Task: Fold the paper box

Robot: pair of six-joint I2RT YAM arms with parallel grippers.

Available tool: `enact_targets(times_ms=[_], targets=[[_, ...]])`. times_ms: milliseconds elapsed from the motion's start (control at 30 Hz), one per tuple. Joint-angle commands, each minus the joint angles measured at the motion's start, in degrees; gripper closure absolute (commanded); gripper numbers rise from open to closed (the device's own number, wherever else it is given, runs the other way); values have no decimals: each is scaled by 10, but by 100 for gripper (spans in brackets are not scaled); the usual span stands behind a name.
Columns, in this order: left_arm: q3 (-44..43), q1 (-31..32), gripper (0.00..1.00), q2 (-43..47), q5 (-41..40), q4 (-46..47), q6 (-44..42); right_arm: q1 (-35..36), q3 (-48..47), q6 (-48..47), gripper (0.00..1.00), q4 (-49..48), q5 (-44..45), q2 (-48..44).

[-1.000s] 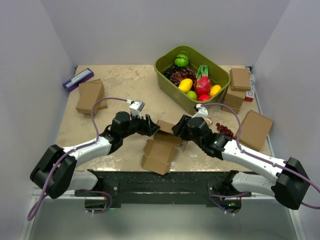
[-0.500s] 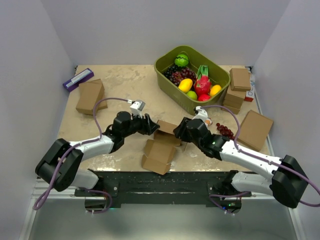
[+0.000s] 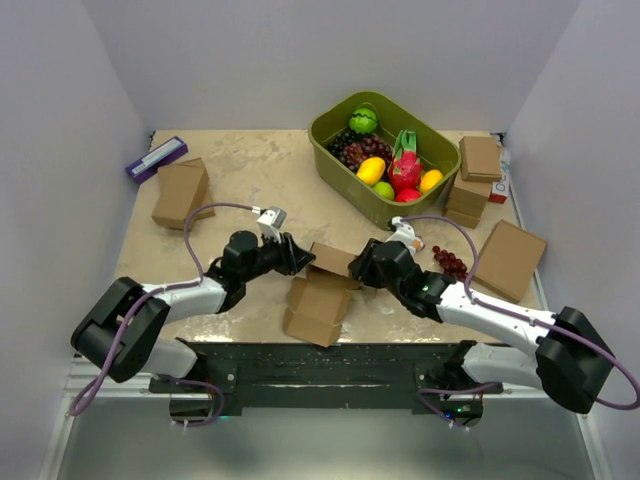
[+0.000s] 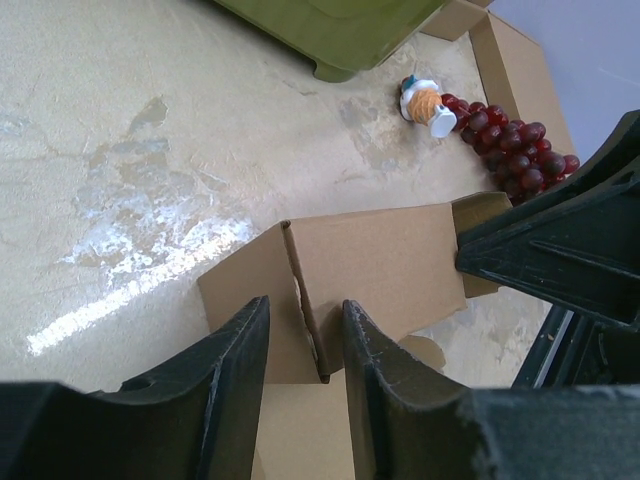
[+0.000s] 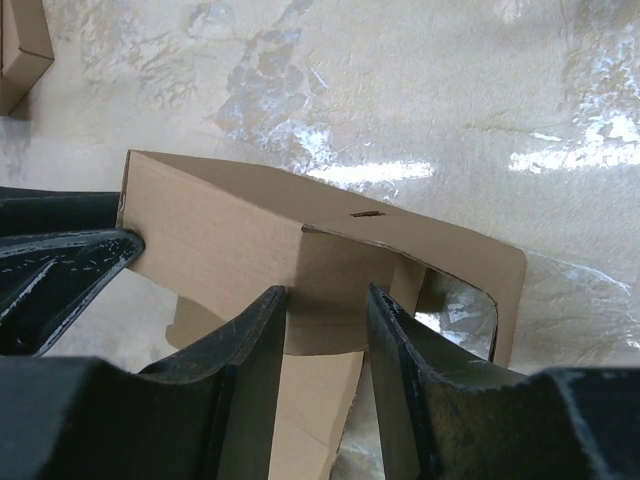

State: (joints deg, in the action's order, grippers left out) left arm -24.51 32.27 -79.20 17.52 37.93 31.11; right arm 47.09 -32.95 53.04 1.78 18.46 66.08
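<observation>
The paper box (image 3: pixel 318 300) is a half-folded brown cardboard piece at the table's near middle, with one section raised. My left gripper (image 3: pixel 297 259) is at the raised section's left end. In the left wrist view its narrowly open jaws (image 4: pixel 305 325) straddle an upright wall edge of the box (image 4: pixel 380 265), with a gap on each side. My right gripper (image 3: pixel 356 266) is at the right end. Its jaws (image 5: pixel 325 310) stand open in front of the box's end panel (image 5: pixel 220 225), above a flat flap.
A green basket (image 3: pixel 330 140) of fruit stands at the back right. Loose red grapes (image 3: pixel 450 262) and a small white-capped toy (image 4: pixel 428 105) lie right of the box. Brown boxes are stacked at left (image 3: pixel 180 192) and right (image 3: pixel 478 160), beside a larger flat one (image 3: pixel 510 258). A purple item (image 3: pixel 155 158) lies far left.
Both grippers have narrowed and sunk a little, at either end of the raised section. The box has hardly shifted.
</observation>
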Motion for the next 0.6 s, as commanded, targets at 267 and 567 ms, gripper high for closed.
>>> enact_targets(times_ms=[267,567], targets=[[-30,-5,33,48,1,-69,-7,-4,-67,-51,43,74,-32,-82],[-162,-5,15,142,-55,-328,-82,-9,-56,-17,23,36,-83,-76]])
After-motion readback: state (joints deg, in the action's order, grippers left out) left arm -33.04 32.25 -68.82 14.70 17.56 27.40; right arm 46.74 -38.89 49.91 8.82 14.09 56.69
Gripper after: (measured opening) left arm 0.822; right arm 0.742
